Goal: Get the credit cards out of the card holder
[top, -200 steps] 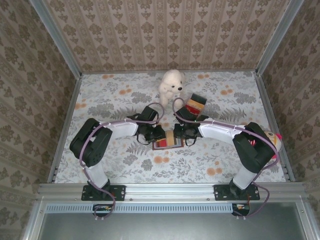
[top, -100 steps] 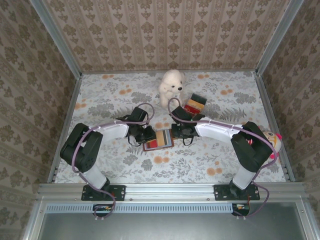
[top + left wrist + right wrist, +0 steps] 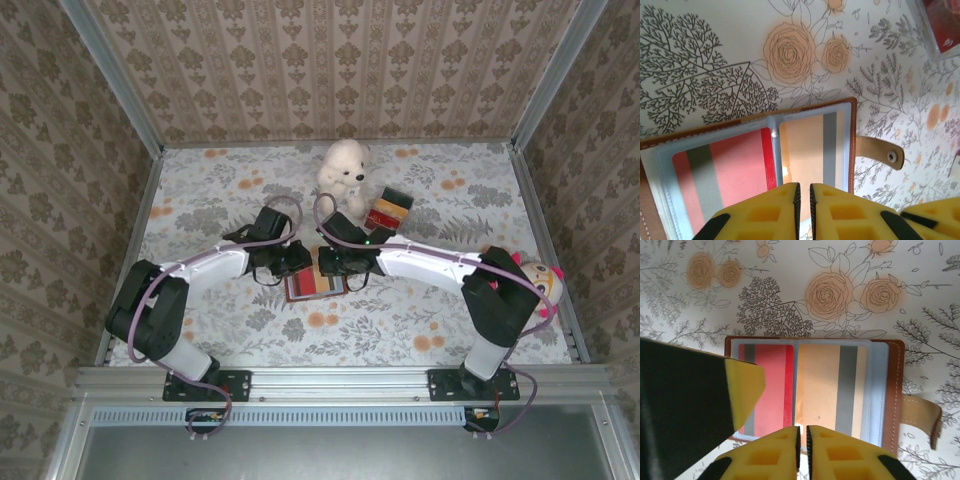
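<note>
Near the middle of the table [image 3: 200, 210] you have the card holder [image 3: 316, 286] lying open and flat, light-blue lining up, with both arms meeting over its far edge in the top view. The credit cards [image 3: 822, 385] are in their pockets: a red card [image 3: 771, 385] on one side of the centre divider and an orange card [image 3: 805, 150] on the other, each crossed by a grey stripe. Your left end effector [image 3: 803, 187] stands over the holder's edge right at the divider, its yellow fingers drawn together to a thin slit. Your right end effector [image 3: 801, 430] is at the same divider, also pinched down to a slit. Whether either slit has a card edge or a bit of lining in it I cannot tell, since the fingertips cover that edge. The two end effectors are crowded. In the right wrist view a finger [image 3: 742, 390] of the left one overlaps the holder's edge and part of the red card. The brown strap [image 3: 920, 415] sticks out past the opposite edge and lies on the table. On the side away from the fingers, the holder's brown border is uncovered, with bare floral table beyond it. You also have open table toward the left wall and in front of the holder. Beyond the right arm sits the clear striped box [image 3: 388, 210], apart from the holder, with the white plush toy [image 3: 342, 170] farther back and a doll [image 3: 535, 275] by the right wall.
</note>
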Motion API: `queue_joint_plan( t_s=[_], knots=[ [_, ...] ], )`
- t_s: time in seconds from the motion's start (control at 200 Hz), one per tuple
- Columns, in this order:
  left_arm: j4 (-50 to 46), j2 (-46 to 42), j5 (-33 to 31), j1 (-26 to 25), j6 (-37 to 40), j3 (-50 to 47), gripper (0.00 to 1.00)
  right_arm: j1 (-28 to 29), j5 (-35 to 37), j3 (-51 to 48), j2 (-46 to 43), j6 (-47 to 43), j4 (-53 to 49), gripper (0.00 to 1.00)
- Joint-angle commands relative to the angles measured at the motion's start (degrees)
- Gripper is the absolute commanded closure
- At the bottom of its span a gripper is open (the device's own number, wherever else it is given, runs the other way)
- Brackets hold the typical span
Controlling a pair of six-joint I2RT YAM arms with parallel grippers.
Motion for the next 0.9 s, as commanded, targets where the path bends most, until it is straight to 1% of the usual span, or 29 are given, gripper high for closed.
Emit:
queue_joint_plan(
  t_s=[0.0,0.195,0.375,0.485,0.59,0.735,0.895],
  knots=[
    [2.91,-0.21,0.12,0.3,-3.29,-2.21,0.85,-0.23,0.64,1.7,3.19,1.78,-2.89,0.88],
    [6.52,1.74,1.94,-0.05,-5.43,-3.31,0.86,-1.02,2.44,3.16,6.47,2.54,-4.8,0.89],
    [7.78,3.11,2.43,-0.32,-6.27,-3.14,0.86,-1.41,3.31,3.37,7.8,2.54,-5.55,0.8],
    [8.13,3.88,2.73,-0.49,-6.24,-3.03,0.83,-1.63,3.26,3.0,8.35,2.46,-5.36,0.77],
    [8.58,4.68,3.27,-0.49,-6.34,-3.14,0.8,-2.06,1.67,2.35,9.14,2.88,-4.14,0.77],
    [8.93,5.79,3.91,-0.58,-6.38,-3.11,0.8,-2.54,-0.38,1.37,9.92,3.2,-2.66,0.8],
    [9.19,7.15,4.54,-0.67,-6.13,-3.28,0.8,-3.4,-2.91,-0.56,9.97,3.83,-0.62,0.8]
  ],
)
